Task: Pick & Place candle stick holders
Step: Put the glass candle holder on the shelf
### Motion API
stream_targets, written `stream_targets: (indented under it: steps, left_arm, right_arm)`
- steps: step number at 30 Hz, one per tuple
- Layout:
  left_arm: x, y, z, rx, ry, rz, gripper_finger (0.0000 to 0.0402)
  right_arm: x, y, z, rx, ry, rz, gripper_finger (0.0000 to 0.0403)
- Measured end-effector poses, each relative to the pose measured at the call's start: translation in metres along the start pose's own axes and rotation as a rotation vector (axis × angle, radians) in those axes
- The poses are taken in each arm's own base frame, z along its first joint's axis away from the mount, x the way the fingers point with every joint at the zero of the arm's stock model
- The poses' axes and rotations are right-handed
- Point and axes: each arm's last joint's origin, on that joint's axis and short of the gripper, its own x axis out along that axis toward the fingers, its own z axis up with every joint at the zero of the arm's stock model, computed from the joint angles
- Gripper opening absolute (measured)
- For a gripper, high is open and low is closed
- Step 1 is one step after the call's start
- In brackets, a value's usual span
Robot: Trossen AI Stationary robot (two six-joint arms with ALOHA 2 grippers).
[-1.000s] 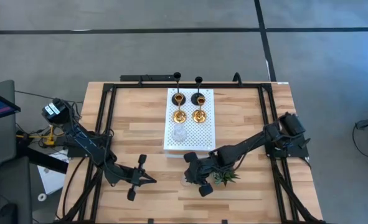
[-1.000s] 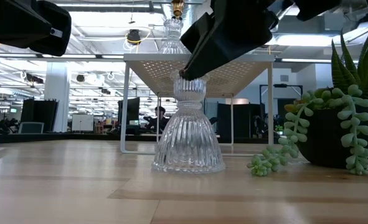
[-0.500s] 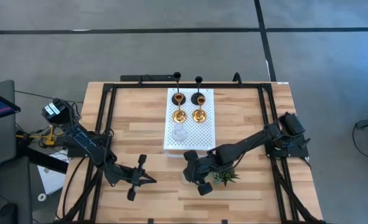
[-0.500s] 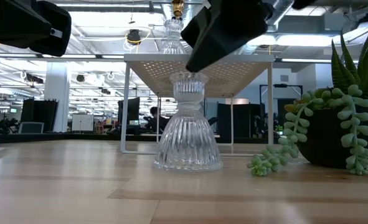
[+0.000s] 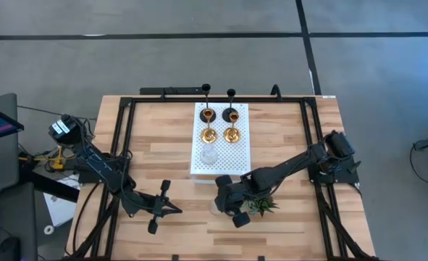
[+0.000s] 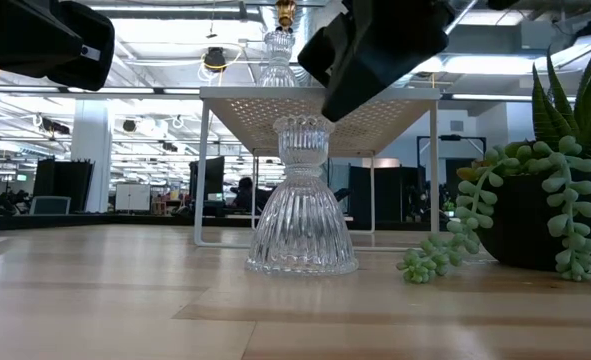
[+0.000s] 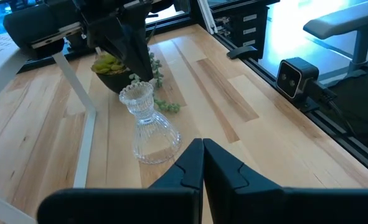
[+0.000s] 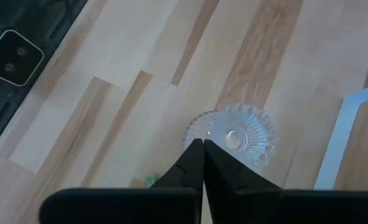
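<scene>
A clear glass candle stick holder (image 6: 301, 200) stands upright on the bench (image 5: 286, 141), just in front of the white perforated board (image 5: 220, 141), near the lower middle of the high view. In the low view it sits at centre frame, its ribbed, flared base flat on the wood and its narrow neck rising to a fluted cup. The right hand (image 8: 202, 149) hangs just above it, slightly off to one side, with its fingers pressed together and nothing between them; the wrist view looks straight down into the holder's cup. It does not touch the glass.

On the board, toward the upper middle of the high view, stand two black holders (image 5: 219, 114), two gold holders (image 5: 219, 134) and a second glass holder (image 5: 208, 156). A small green plant (image 5: 260, 205) sits just beside the right hand.

The left hand (image 7: 202, 155) waits at the lower left of the bench, well apart, fingers likewise closed and empty.

The glass piece is likely rigid, fairly heavy for its size, slick and breakable. The narrow waist between cup and base looks the safest place to grip, since the flare below and the rim above would stop it sliding. The hand would have to spread first, and squeeze gently.
</scene>
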Motion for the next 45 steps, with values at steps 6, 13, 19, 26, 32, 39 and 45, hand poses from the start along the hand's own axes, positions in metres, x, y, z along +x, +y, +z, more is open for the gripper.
stream_targets:
  steps: [6,13,19,26,32,39,45]
  left_arm:
    - [0.0000,0.0000,0.0000,0.000,0.000,0.000,0.0006]
    - [0.0000,0.0000,0.0000,0.000,0.000,0.000,0.0006]
    - [0.0000,0.0000,0.0000,0.000,0.000,0.000,0.0006]
    - [0.0000,0.0000,0.0000,0.000,0.000,0.000,0.0006]
    - [0.0000,0.0000,0.0000,0.000,0.000,0.000,0.0006]
    - [0.0000,0.0000,0.0000,0.000,0.000,0.000,0.0006]
    - [0.0001,0.0001,0.0001,0.000,0.000,0.000,0.0006]
  right_arm:
    - [-0.0014,-0.0024,0.0007,0.002,-0.009,0.026,0.0000]
    - [-0.0060,-0.0029,0.0080,0.006,-0.072,-0.031,0.0000]
    - [-0.0063,-0.0092,0.0075,0.005,-0.069,-0.050,0.0001]
    - [-0.0062,-0.0078,0.0066,-0.043,-0.059,-0.024,0.0058]
    - [-0.0063,-0.0077,0.0065,-0.042,-0.059,-0.019,0.0124]
    - [-0.0060,-0.0069,0.0057,-0.039,-0.056,0.011,0.0138]
    - [0.0030,-0.0081,0.0028,-0.031,-0.036,0.016,0.0121]
